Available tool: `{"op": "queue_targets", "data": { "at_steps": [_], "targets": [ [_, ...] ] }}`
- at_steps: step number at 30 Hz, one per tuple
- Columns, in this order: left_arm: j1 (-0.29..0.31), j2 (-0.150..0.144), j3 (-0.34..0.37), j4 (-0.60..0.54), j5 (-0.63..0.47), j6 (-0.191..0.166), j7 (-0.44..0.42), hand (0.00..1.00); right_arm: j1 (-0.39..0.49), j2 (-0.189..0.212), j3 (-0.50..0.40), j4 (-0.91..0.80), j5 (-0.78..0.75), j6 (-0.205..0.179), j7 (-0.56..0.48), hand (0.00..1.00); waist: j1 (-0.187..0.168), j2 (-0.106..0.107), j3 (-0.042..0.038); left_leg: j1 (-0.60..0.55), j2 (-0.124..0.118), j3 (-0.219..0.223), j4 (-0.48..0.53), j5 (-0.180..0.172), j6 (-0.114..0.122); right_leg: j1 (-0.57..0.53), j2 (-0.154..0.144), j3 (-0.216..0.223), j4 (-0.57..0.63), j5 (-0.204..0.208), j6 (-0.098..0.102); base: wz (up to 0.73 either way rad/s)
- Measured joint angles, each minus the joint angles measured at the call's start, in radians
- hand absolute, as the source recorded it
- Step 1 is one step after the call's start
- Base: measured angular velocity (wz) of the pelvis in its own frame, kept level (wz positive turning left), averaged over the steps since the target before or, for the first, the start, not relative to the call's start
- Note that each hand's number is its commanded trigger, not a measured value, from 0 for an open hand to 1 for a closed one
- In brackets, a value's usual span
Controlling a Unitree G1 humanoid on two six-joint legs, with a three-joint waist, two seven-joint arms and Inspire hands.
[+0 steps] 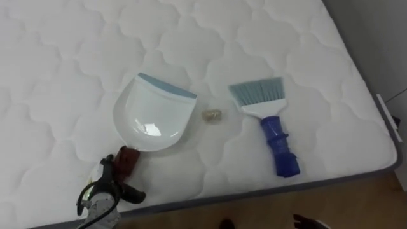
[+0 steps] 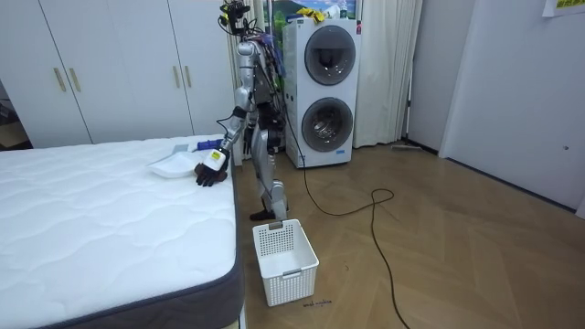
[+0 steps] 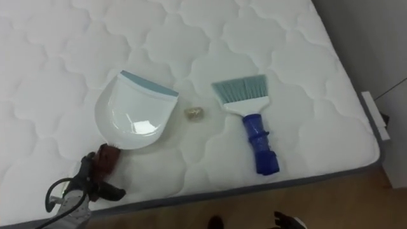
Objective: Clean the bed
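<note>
Your widest surface is the bed's white quilted mattress (image 1: 63,76), and the robot stands at its side with a stacked washer and dryer (image 2: 326,87) behind it. A white slatted basket (image 2: 292,279) sits on the wood floor near the bed's corner. On the mattress near the near edge lies the white dustpan (image 1: 152,114), its grey-blue lip turned far and right and its reddish handle (image 1: 129,158) pointing at you. To its right lies the brush (image 1: 270,124), bristles far, blue grip near. Between them, just beside the dustpan's lip, you have a small pale crumpled scrap (image 1: 212,116). The left hand (image 1: 111,184) sits at the handle's near end, seemingly touching it; you cannot tell whether it grips.
</note>
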Motion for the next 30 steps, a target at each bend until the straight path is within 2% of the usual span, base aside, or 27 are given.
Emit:
{"op": "queue_targets", "data": {
  "at_steps": [1,2,5,6,7,11,13,15,18,24,30],
  "targets": [
    [-0.003,0.0,0.0,0.0,-0.005,0.0,0.001,0.8,0.0,0.0,0.001,0.0,0.0,-0.001,-0.002,0.0,0.0,0.0,0.0002,-0.007,0.0,0.0,0.006,0.0,0.0,-0.004,0.0,0.001,0.0,0.001,0.0,0.03],
    [-0.009,0.0,0.0,0.0,-0.012,0.0,0.002,1.0,0.0,0.0,0.002,-0.003,0.0,-0.001,-0.007,0.0,0.001,0.001,0.0006,-0.017,0.001,0.001,0.013,0.0,0.0,-0.013,0.0,0.002,0.002,0.002,-0.001,0.0],
    [-0.027,0.0,0.002,0.0,-0.018,0.003,0.01,1.0,-0.001,-0.001,0.01,-0.022,0.0,-0.001,-0.027,0.0,0.001,0.002,0.0022,-0.047,-0.001,0.001,0.028,0.0,0.0,-0.046,-0.009,0.003,0.024,0.001,-0.003,0.0],
    [-0.039,0.0,0.003,0.001,-0.019,0.007,0.022,1.0,-0.001,-0.001,0.016,-0.027,0.0,-0.001,-0.029,0.0,0.001,0.003,0.0067,-0.055,-0.003,0.001,0.029,0.0,0.0,-0.057,-0.012,0.003,0.032,0.001,-0.003,0.0],
    [-0.043,0.002,0.005,0.002,-0.02,0.007,0.03,1.0,-0.001,-0.001,0.017,-0.029,0.001,-0.001,-0.032,0.0,0.001,0.003,0.0067,-0.061,-0.003,0.001,0.03,0.0,0.0,-0.063,-0.013,0.003,0.034,0.001,-0.003,0.0],
    [-0.071,0.05,0.036,0.002,-0.02,0.01,0.055,1.0,-0.002,-0.002,0.017,-0.036,0.009,-0.001,-0.05,0.0,-0.001,0.007,0.0108,-0.087,-0.003,0.001,0.054,0.0,0.0,-0.077,-0.015,0.002,0.036,0.004,-0.004,0.01],
    [-0.083,0.057,0.044,0.003,-0.023,0.014,0.055,1.0,-0.007,-0.002,0.017,-0.038,0.01,-0.002,-0.058,0.0,-0.006,0.011,0.0168,-0.1,-0.004,0.001,0.062,0.0,0.0,-0.084,-0.017,0.001,0.036,0.006,-0.003,0.05],
    [-0.09,0.062,0.044,0.003,-0.024,0.021,0.063,1.0,-0.014,-0.002,0.017,-0.04,0.009,-0.002,-0.058,0.0,-0.012,0.012,0.018,-0.115,-0.006,0.002,0.063,0.0,0.0,-0.099,-0.018,0.002,0.041,0.008,-0.002,0.0],
    [-0.088,0.062,0.043,0.003,-0.024,0.029,0.062,1.0,-0.016,-0.002,0.018,-0.053,0.009,-0.004,-0.062,0.0,-0.021,0.015,0.0203,-0.124,-0.009,0.002,0.064,0.002,0.003,-0.113,-0.024,0.001,0.048,0.007,-0.002,0.0],
    [-0.085,0.036,0.038,0.006,-0.06,0.032,0.037,1.0,-0.015,-0.002,0.018,-0.066,0.006,-0.019,-0.067,0.0,-0.024,0.017,0.0219,-0.136,-0.013,0.004,0.06,0.004,0.006,-0.125,-0.033,-0.014,0.05,0.005,0.002,0.01],
    [-0.084,0.034,0.04,0.006,-0.062,0.025,0.015,1.0,-0.015,-0.001,0.018,-0.068,-0.005,-0.023,-0.064,0.0,-0.024,0.012,0.0245,-0.131,-0.016,0.015,0.058,0.004,0.006,-0.126,-0.035,-0.014,0.059,-0.001,0.004,0.0]
  ]
}}
